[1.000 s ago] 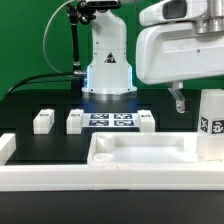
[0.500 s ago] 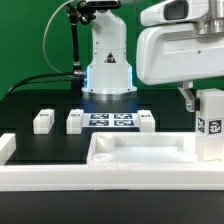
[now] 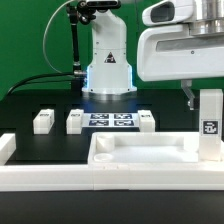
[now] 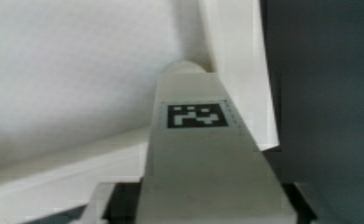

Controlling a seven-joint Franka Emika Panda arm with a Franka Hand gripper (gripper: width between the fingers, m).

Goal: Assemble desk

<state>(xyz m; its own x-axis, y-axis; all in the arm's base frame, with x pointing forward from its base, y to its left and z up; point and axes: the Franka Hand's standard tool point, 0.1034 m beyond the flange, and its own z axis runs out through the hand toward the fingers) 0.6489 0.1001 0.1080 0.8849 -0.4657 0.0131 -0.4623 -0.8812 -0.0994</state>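
My gripper (image 3: 205, 97) is shut on a white square leg post (image 3: 210, 125) and holds it upright at the exterior view's right, over the right end of the rimmed tabletop panel (image 3: 135, 150). In the wrist view the post (image 4: 200, 150), with its tag, fills the gap between the gripper's (image 4: 205, 205) fingers and points at the tabletop's corner rim (image 4: 232, 60). I cannot tell whether the post's lower end touches the panel. Three more leg posts lie on the black table behind the panel: one (image 3: 42, 121), one (image 3: 75, 121) and one (image 3: 146, 121).
The marker board (image 3: 110, 120) lies between the loose posts in front of the robot base (image 3: 108, 70). A long white barrier wall (image 3: 60, 180) runs along the front, with its end (image 3: 6, 148) turned up at the exterior view's left.
My gripper has turned and closed on the post. The loose posts and the tabletop have not moved.
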